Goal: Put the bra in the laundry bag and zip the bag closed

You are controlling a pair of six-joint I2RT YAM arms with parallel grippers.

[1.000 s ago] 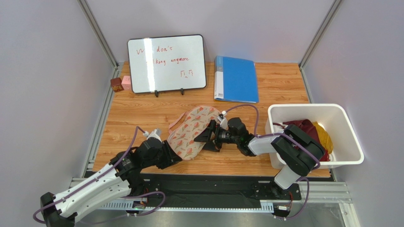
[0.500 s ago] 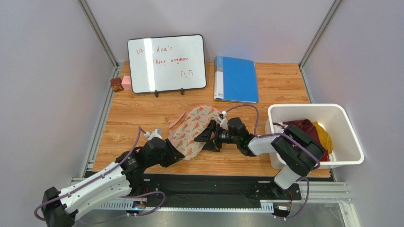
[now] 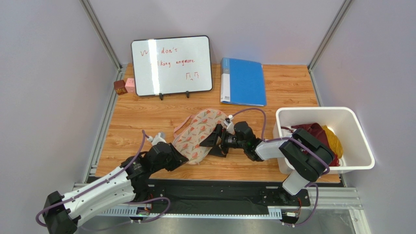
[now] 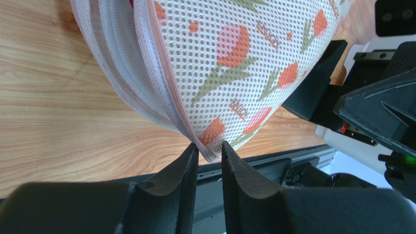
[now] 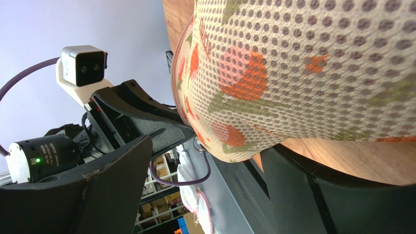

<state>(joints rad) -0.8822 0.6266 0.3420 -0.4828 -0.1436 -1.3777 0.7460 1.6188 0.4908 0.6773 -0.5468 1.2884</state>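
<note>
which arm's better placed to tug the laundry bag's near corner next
Left: the left gripper pinches a pink-trimmed corner of the laundry bag. The right gripper stands wide open astride the bag's other side, probably just steadying it.

Left arm lies low and stretched toward the near corner of the laundry bag. The left gripper is pinched narrow on the bag's edge trim. Right arm is folded at the elbow, reaching to the bag's right side; right gripper is spread wide, straddling that end.
</note>
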